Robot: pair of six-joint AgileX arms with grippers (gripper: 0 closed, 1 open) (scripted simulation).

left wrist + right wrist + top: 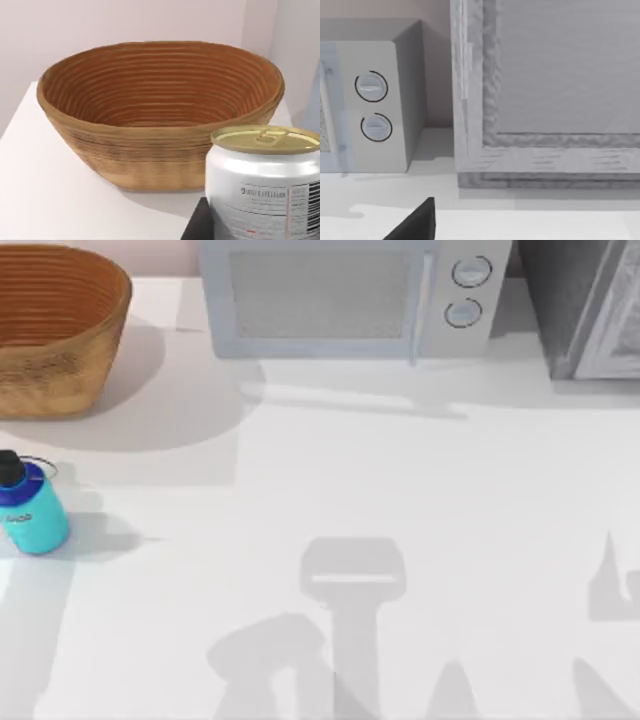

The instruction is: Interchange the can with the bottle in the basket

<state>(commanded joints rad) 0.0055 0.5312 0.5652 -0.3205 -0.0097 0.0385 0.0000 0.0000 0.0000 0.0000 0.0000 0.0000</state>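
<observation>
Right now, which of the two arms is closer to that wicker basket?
Left. Its wrist view has the basket just ahead, with the can close beside the camera. The right arm's view faces the microwave, far across the table.

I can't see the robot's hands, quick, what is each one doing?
Left gripper: cannot be told; the can sits right against its camera, near the basket.
Right gripper: cannot be told; it faces the microwave.

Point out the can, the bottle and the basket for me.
can [260, 185]: left wrist view, on its white side wall.
bottle [35, 515]: top view, on its teal body.
basket [60, 375]: top view, on its ribbed outer wall.
</observation>
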